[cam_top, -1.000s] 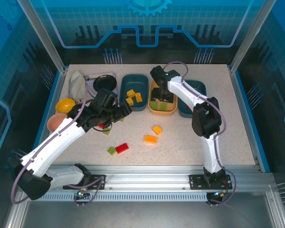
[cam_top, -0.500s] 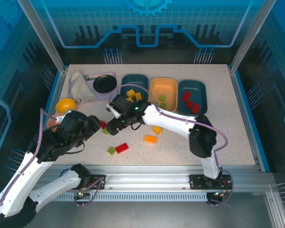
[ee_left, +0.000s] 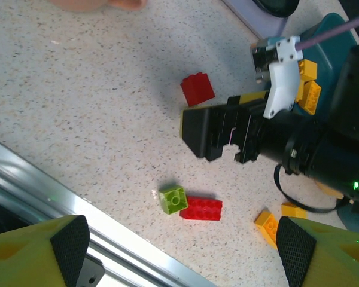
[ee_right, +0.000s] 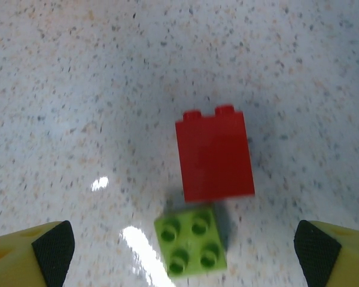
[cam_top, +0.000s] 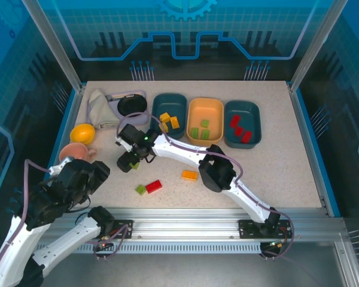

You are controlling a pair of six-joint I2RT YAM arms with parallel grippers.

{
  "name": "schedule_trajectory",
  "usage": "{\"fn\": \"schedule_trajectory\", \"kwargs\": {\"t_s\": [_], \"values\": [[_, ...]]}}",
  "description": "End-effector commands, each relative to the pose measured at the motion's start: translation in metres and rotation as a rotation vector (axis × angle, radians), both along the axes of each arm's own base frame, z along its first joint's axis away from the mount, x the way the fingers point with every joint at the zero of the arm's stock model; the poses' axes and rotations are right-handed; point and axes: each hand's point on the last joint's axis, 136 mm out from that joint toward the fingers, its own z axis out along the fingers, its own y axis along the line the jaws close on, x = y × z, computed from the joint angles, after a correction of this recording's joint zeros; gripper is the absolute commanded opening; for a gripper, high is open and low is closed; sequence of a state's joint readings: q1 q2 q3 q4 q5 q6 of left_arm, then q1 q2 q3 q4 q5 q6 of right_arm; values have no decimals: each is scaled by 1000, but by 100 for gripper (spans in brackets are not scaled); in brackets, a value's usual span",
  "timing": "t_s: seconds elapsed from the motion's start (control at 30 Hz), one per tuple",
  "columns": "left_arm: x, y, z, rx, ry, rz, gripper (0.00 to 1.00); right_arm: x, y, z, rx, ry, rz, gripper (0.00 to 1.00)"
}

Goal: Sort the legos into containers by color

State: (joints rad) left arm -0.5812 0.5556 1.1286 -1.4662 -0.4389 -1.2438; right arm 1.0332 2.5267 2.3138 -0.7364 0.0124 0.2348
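Right gripper (ee_right: pixel 182 242): jaws wide apart, pointing down at the table (ee_right: pixel 78 89), one pad (ee_right: pixel 51 245) in each lower corner of its wrist view, touching no brick. Between them lies a tall red brick (ee_right: pixel 215 156) on its side, studs toward the top of the view. A small green brick (ee_right: pixel 191 246) sits studs-up against its lower edge. From above, the right gripper (cam_top: pixel 127 161) is at left-centre of the table, and the right arm (cam_top: pixel 185 152) lies across in front of the trays

Left gripper (ee_left: pixel 182 245): jaws also wide apart, holding nothing, up above the near-left part of the table. Its camera looks down on the right gripper's black body, with the tall red brick just beside it. Nearer the rail, a green square brick (ee_left: pixel 173 199) touches the end of a red oblong brick (ee_left: pixel 201 208). Two yellow-orange bricks (ee_left: pixel 267 220) lie close together to the right of that pair

Trays stand in a row along the far side:
- left teal tray (cam_top: pixel 167 100) holds yellow bricks (cam_top: pixel 166 119)
- orange-tan tray (cam_top: pixel 206 109) holds green bricks (cam_top: pixel 198 130)
- right teal tray (cam_top: pixel 246 110) holds red bricks (cam_top: pixel 239 127)

Left of the row: a lavender tray (cam_top: pixel 116 97) with a black bowl (cam_top: pixel 131 105), a grey cloth (cam_top: pixel 99 107), a yellow bowl (cam_top: pixel 82 133), and a pink bowl (cam_top: pixel 72 152) nearest the left arm
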Motion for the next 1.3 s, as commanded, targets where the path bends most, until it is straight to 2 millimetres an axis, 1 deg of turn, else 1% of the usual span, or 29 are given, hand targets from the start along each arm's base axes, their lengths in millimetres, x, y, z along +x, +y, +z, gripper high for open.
{"fn": "schedule_trajectory", "kwargs": {"t_s": [0.0, 0.1, 0.17, 0.23, 0.37, 0.43, 0.5, 0.57, 0.63, 0.7, 0.77, 0.87, 0.93, 0.97, 1.0, 1.03, 1.07, 1.1, 1.17, 1.2, 1.27], "values": [[-12, 12, -3, 32, 28, 20, 85, 5, 1, -20, -54, 1, -2, 96], [-15, 13, -2, 29, 31, 15, 85, 14, 7, -33, -51, -2, -17, 94], [-18, 14, -3, 28, 36, 15, 85, 17, 11, -41, -50, 3, -24, 90], [-19, 15, -3, 25, 34, 15, 84, 20, 10, -46, -61, 2, -38, 85], [-18, 12, -4, 16, 26, 2, 84, 23, 7, -52, -78, -5, -55, 68], [-16, 9, -4, 11, 23, -9, 84, 24, 7, -51, -74, -7, -58, 59], [-14, 7, -6, 6, 19, -12, 84, 25, 8, -47, -64, -9, -58, 49], [-11, 4, -6, 2, 12, -18, 84, 25, 9, -41, -55, -14, -56, 39], [-8, 2, -5, -1, 6, -26, 83, 27, 10, -28, -37, -25, -58, 32], [-4, -3, -5, -7, -3, -44, 84, 31, 11, -9, -9, -41, -68, 28], [1, -10, -5, -18, -12, -73, 84, 35, 10, 15, 31, -61, -82, 27], [13, -27, -1, -53, -51, -131, 84, 45, 0, 63, 94, -102, -122, 26], [24, -41, 3, -76, -80, -185, 84, 53, -14, 92, 133, -120, -166, 25], [31, -52, 5, -88, -90, -225, 84, 60, -27, 109, 159, -126, -199, 25], [38, -62, 9, -104, -106, -259, 84, 65, -38, 117, 167, -126, -231, 25], [47, -76, 11, -121, -112, -303, 84, 71, -55, 137, 196, -134, -268, 25], [56, -91, 14, -144, -126, -349, 84, 79, -73, 148, 212, -132, -310, 25], [63, -103, 16, -163, -131, -384, 84, 84, -91, 154, 216, -132, -347, 25], [82, -130, 21, -206, -146, -452, 84, 99, -138, 163, 226, -116, -448, 26], [90, -140, 23, -222, -149, -475, 84, 106, -162, 165, 225, -105, -503, 26], [108, -162, 25, -246, -157, -519, 84, 119, -217, 162, 210, -78, -618, 26]]}}
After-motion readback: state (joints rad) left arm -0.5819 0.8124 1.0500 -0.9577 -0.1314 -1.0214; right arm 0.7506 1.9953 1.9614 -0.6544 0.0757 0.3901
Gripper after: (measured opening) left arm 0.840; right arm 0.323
